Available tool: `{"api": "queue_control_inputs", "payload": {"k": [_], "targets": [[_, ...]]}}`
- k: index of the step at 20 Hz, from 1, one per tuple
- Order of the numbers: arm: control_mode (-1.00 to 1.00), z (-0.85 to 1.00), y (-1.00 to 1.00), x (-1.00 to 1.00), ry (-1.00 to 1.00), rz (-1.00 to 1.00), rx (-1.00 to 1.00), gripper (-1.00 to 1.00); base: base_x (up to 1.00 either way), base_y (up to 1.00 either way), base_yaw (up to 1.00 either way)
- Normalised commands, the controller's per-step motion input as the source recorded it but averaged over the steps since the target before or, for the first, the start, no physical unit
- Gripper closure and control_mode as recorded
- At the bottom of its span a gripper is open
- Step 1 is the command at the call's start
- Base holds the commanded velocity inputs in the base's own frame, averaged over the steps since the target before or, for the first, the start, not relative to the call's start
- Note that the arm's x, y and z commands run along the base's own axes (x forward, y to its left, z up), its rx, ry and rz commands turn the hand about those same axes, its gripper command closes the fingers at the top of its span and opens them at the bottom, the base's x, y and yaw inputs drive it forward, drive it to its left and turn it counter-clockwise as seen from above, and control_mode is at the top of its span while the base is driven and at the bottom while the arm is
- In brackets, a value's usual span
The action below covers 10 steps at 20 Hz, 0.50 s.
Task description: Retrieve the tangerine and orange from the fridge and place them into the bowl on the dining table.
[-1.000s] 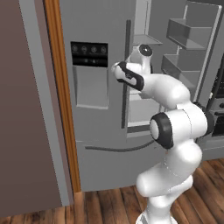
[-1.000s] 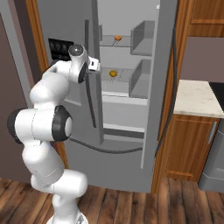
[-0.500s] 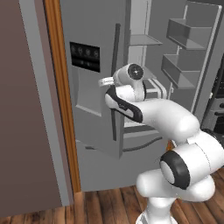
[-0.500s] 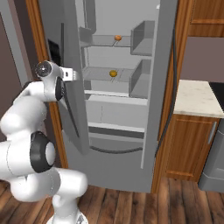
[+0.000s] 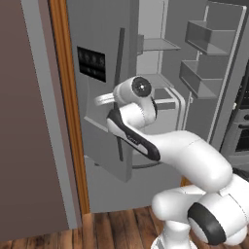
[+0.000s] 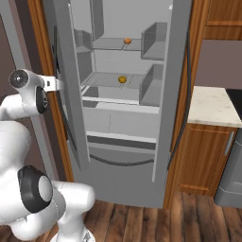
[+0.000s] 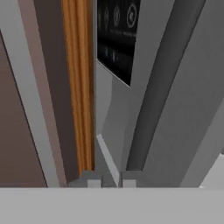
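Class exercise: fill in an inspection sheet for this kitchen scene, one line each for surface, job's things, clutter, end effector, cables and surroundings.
Surface: wooden plank floor; a pale stone counter stands right of the fridge.
Job's things: fridge with both doors open; one orange fruit on the upper shelf, another on the shelf below. Which is the tangerine cannot be told. Bowl and dining table: nothing seen.
Clutter: nothing seen.
End effector: end effector partly open, at the left door, close to its long dark handle and below the black control panel; whether it grips the handle cannot be told.
Cables: nothing seen.
Surroundings: wooden cabinet, orange-brown wooden trim.
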Motion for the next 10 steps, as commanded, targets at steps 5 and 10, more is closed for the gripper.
{"api": "queue_control_inputs", "payload": {"k": [5,10], "targets": [[-1.00,0.12,0.21,-0.36,0.05,0.09,0.00,-1.00,0.00,0.00,0.00],[-1.00,0.05,-0.10,-0.36,-0.01,-0.05,0.04,-1.00,0.00,0.00,0.00]]}}
